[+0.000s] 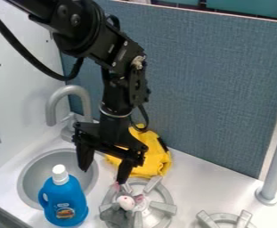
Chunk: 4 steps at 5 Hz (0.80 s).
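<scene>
Item: blue bottle (pixel 65 202) with white cap (pixel 59 174), upright at the counter's near edge, toward its left corner, before the basin.

Item: second burner (pixel 207 219), grey, partly in view at the near edge, right of centre.

Item: plush mouse (pixel 125 204), grey with a pale face and pink ears, lying on the near left part of the larger burner (pixel 162 207), which sits near the counter's middle.

Item: round sink (pixel 26 183), set into the counter's left part.

Item: black gripper (pixel 103 177), hanging over the strip between sink and burner. Its fingers stand apart with nothing clamped; one points down over the basin, the other ends beside the mouse's ear, contact uncertain.

Item: yellow cloth article (pixel 155 160), bunched behind the burner, toward the far edge.

Item: grey faucet (pixel 69 91), behind the sink at the far left corner.

Stage, as judged: the mouse rests on the burner and no grip is established. Whether it awaits pickup or has been released cannot be told.
</scene>
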{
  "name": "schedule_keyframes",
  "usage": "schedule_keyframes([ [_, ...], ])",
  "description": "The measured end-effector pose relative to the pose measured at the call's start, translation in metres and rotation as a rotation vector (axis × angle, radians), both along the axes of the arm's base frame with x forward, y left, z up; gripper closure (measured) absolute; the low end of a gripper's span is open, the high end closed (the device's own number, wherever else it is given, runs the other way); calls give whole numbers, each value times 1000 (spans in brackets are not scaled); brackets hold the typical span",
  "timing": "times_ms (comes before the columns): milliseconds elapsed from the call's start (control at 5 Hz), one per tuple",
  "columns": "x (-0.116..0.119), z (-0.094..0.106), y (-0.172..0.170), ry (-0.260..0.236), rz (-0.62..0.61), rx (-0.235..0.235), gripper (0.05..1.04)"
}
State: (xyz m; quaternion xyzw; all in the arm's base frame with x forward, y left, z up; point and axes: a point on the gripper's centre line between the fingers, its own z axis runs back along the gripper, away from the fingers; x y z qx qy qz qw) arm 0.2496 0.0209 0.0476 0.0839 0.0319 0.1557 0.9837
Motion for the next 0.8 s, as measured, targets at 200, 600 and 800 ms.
schedule_keyframes([
  [200,-3,-6,0,25,-1,0,79],
  [600,1,-9,33,-8,17,-6,79],
  [800,2,-14,50,-10,17,8,79],
])
